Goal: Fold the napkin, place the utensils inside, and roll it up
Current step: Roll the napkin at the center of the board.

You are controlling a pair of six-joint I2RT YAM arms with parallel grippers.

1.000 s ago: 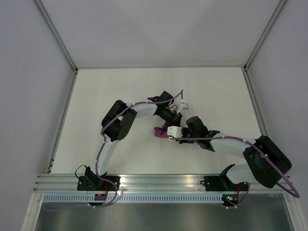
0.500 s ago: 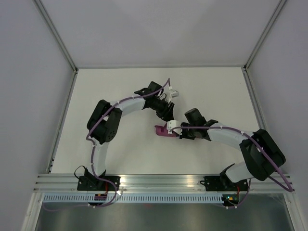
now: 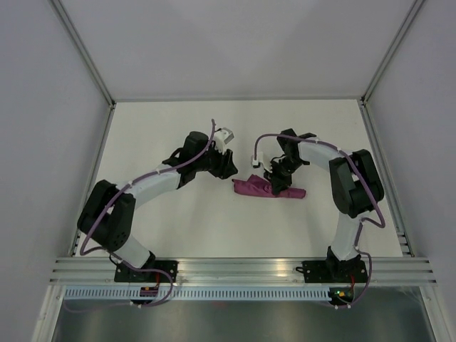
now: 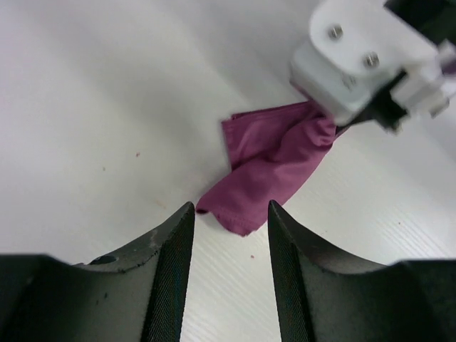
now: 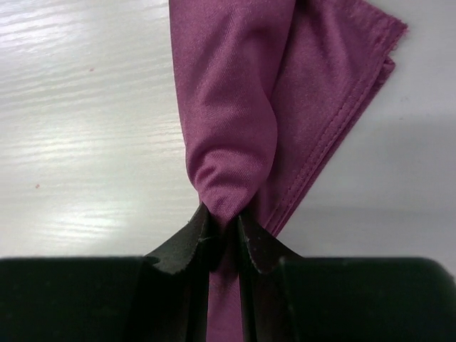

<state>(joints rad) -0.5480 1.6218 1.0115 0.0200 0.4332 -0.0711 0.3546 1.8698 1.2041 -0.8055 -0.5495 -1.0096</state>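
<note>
The napkin [image 3: 251,187] lies as a long plum-purple bundle in the middle of the white table. My right gripper [image 3: 276,179] stands over its middle, shut on a bunched fold of the cloth. In the right wrist view the napkin [image 5: 235,107] runs up from between the closed jaws of my right gripper [image 5: 224,222], hemmed edges on the right. My left gripper [image 3: 228,166] hangs just left of the bundle, open. In the left wrist view my left gripper [image 4: 230,208] has nothing between its fingers, and the napkin [image 4: 274,164] ends just beyond their tips. The utensils are hidden.
The white table [image 3: 164,221] is bounded by metal frame rails, with a ribbed rail [image 3: 228,267] along the near edge by the arm bases. Grey walls close off the left, right and back. The right wrist's white camera housing [image 4: 363,57] sits above the napkin.
The left gripper has opened and drawn back to the left, off the napkin. The right arm has swung round to the far side, closing tighter on the cloth, and the bundle now lies stretched rightward.
</note>
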